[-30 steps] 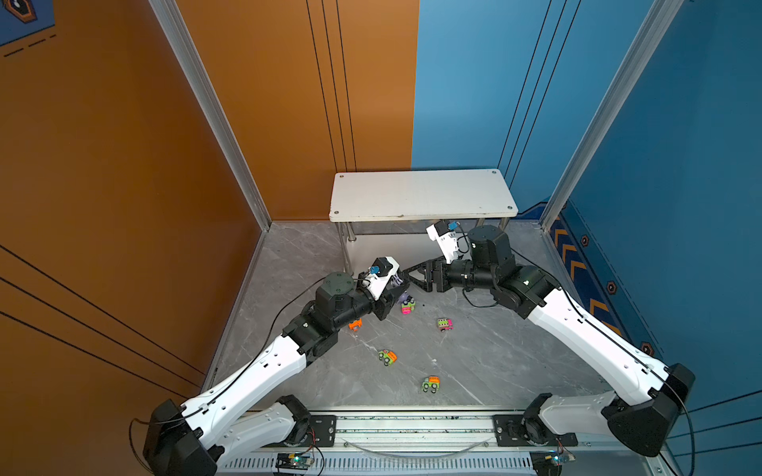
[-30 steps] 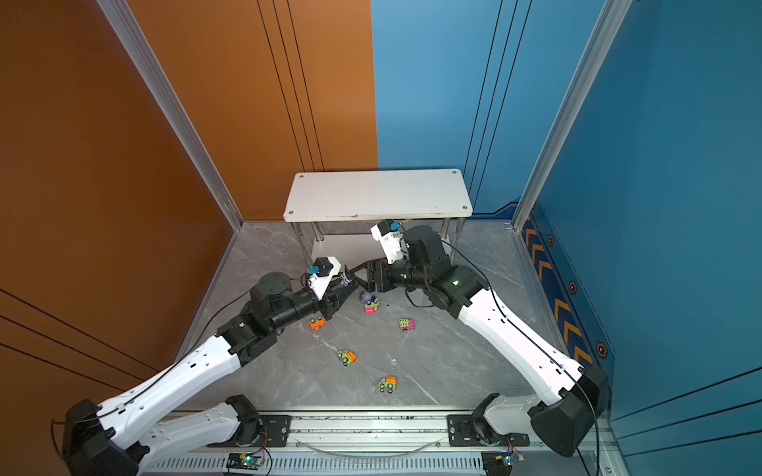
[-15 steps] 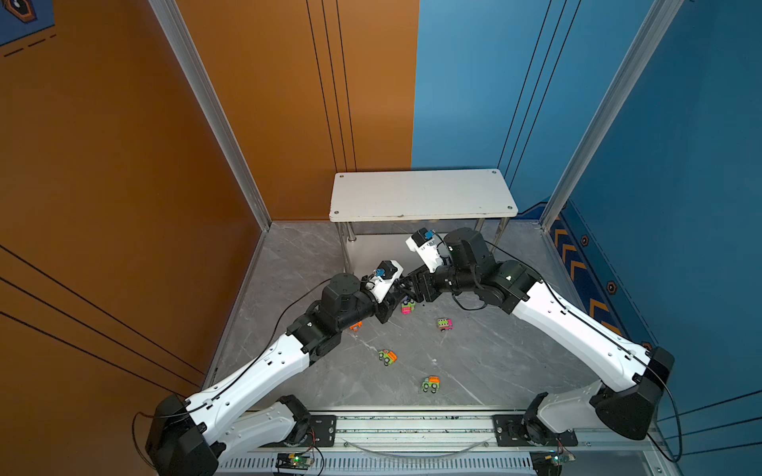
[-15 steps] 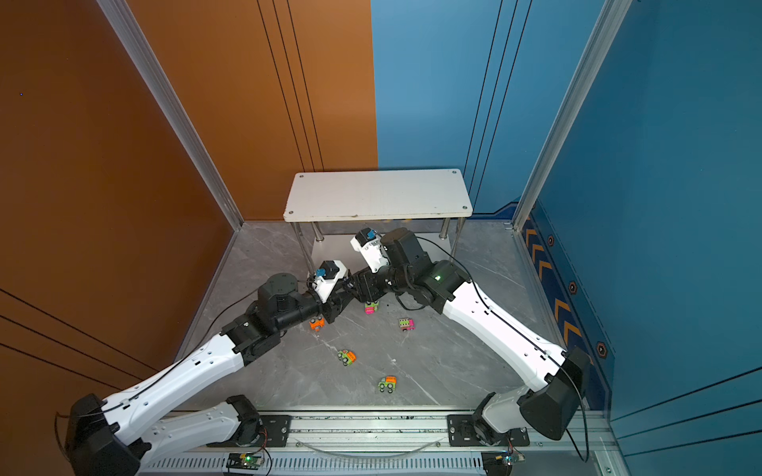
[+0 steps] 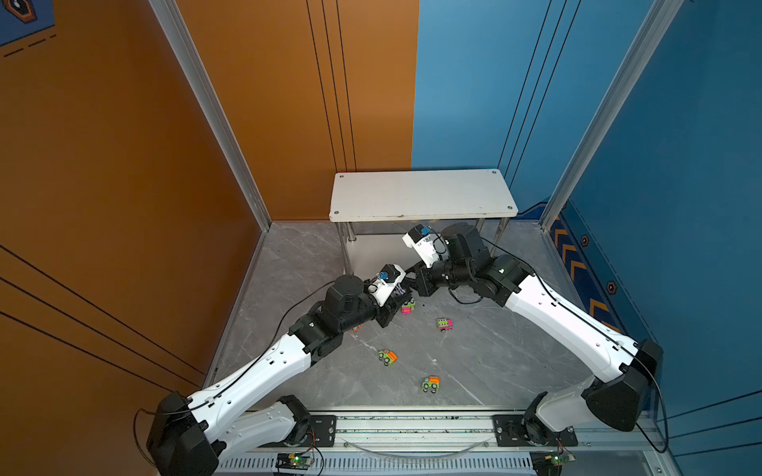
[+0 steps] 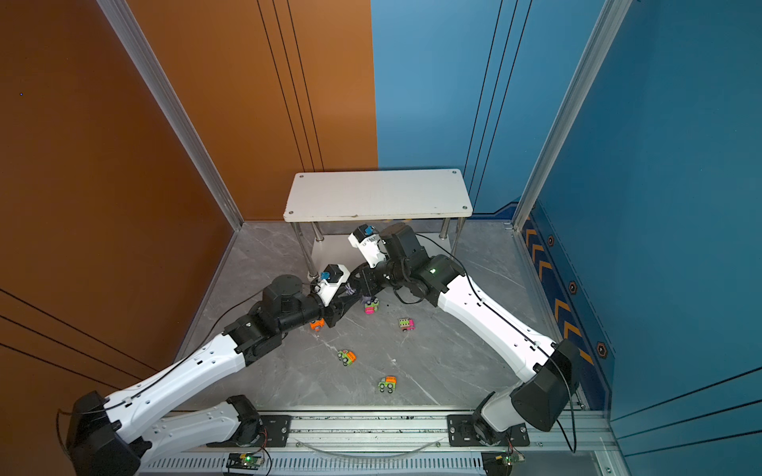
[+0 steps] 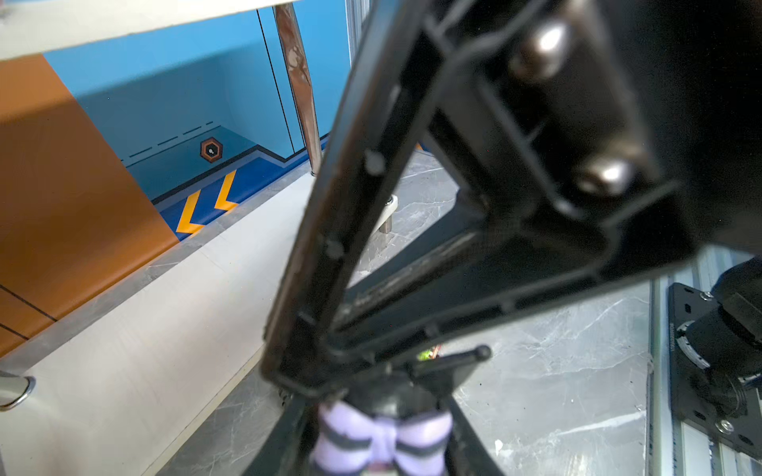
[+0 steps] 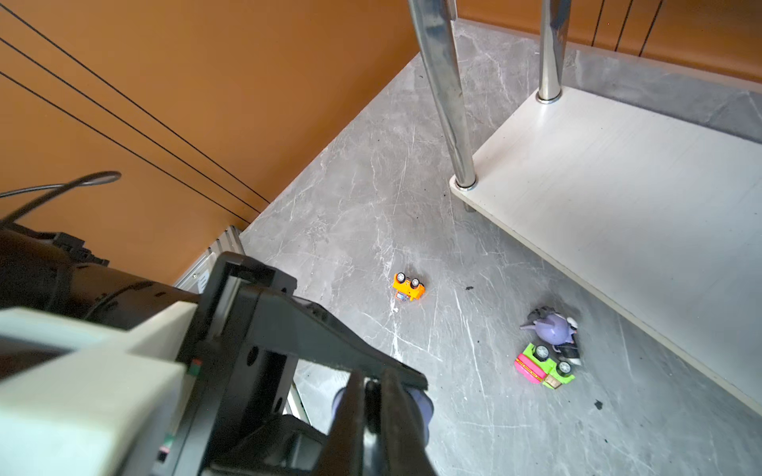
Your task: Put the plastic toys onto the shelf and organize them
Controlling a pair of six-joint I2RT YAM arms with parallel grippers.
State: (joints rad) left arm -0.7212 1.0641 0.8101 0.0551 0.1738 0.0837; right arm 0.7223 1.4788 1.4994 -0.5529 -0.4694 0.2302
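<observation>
Right hand [image 8: 373,391], spread and apart a second ago, has reached the left hand [image 7: 377,406] in front of the shelf [image 5: 420,198]. It is pinched shut on the figurine [image 7: 379,441], which the left hand also grips. Only the right wrist view clearly shows a second figurine [image 8: 552,331] touching a car [image 8: 544,366] beside the shelf's lower board.

shelf [image 5: 420,193]: white boards, chrome posts
worktop [image 5: 486,362]: grey, marbled with pale veins
figurine [image 7: 381,437]: black, lilac bow striped in black
car [image 8: 408,287]: orange, black wheels
truck [image 8: 536,364]: green and pink

shelf top [image 5: 420,193] open, lower tier [image 8: 618,198] reachable between chrome posts [image 8: 443,103]; left arm [image 5: 268,366], right arm [image 5: 556,321] crowd front
</observation>
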